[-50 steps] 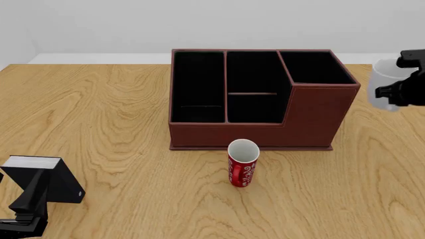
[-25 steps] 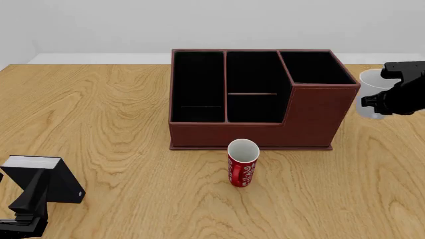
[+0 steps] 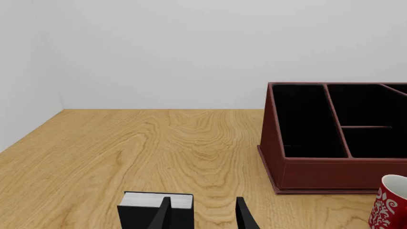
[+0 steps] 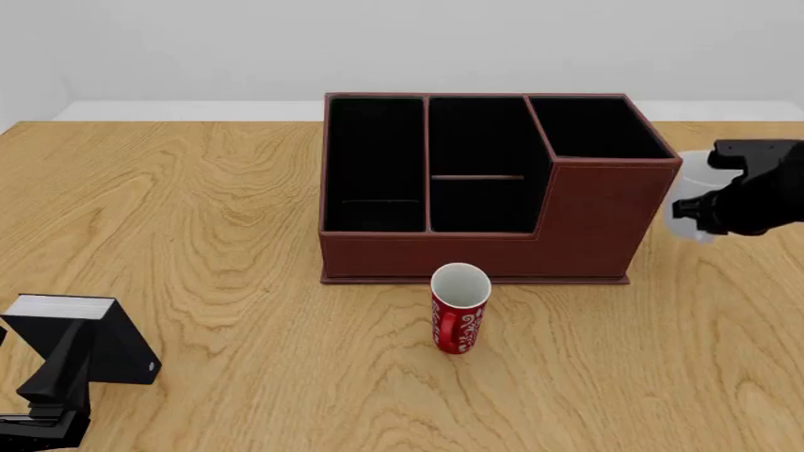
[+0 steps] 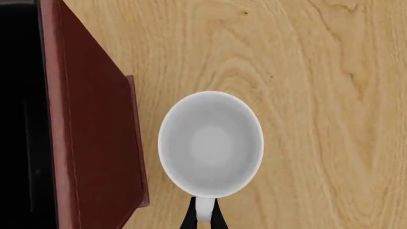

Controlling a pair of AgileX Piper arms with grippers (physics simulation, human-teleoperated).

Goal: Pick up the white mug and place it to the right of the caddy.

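The white mug [image 4: 692, 209] hangs upright in my right gripper [image 4: 718, 209], just right of the caddy's [image 4: 590, 221] taller end. In the right wrist view I look down into the mug [image 5: 210, 143], and the fingers [image 5: 189, 220] are shut on its near edge, with the caddy's side wall [image 5: 89, 124] close beside it. I cannot tell whether the mug touches the table. My left gripper [image 4: 51, 391] rests at the near left corner, open and empty, as the left wrist view [image 3: 205, 217] shows.
A red mug with white patterning [image 4: 458, 309] stands in front of the caddy, also in the left wrist view [image 3: 389, 202]. A small black box with a grey top [image 4: 78, 325] sits right by the left gripper. Bare wood lies right of the white mug.
My right gripper has carried the white mug left and down, from near the right edge to close beside the caddy's right wall. The left arm has not moved.
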